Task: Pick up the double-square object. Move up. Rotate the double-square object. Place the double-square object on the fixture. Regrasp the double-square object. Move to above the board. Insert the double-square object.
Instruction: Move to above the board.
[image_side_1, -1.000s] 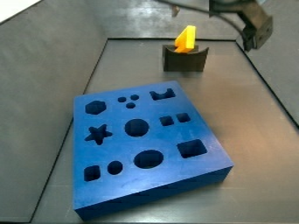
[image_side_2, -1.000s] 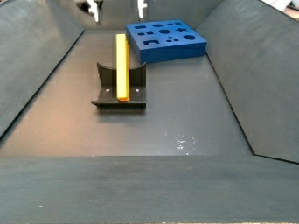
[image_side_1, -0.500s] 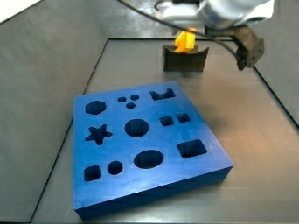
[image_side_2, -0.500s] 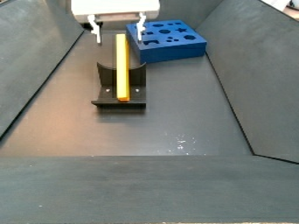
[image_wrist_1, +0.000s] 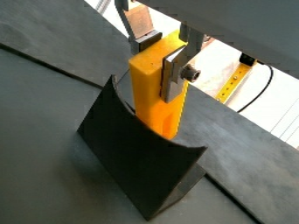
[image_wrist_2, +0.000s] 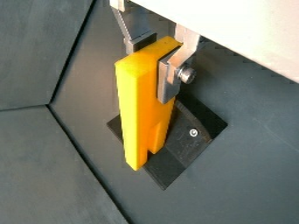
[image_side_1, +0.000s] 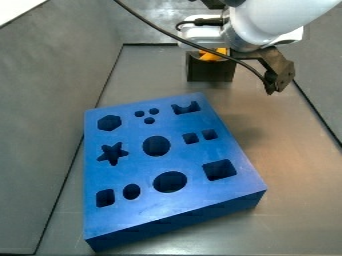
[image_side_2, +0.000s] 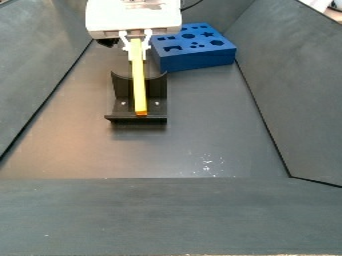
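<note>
The gripper (image_wrist_1: 162, 54) stands over the fixture (image_wrist_1: 138, 157), its silver fingers (image_wrist_1: 177, 70) set on either side of the upper end of the yellow bar (image_wrist_1: 156, 96); both wrist views show the pads at the bar's faces, apparently holding it. The bar (image_side_2: 136, 80) leans at a slant on the fixture (image_side_2: 136, 104). The blue board (image_side_1: 166, 161) lies well apart, nearer the camera in a side view.
</note>
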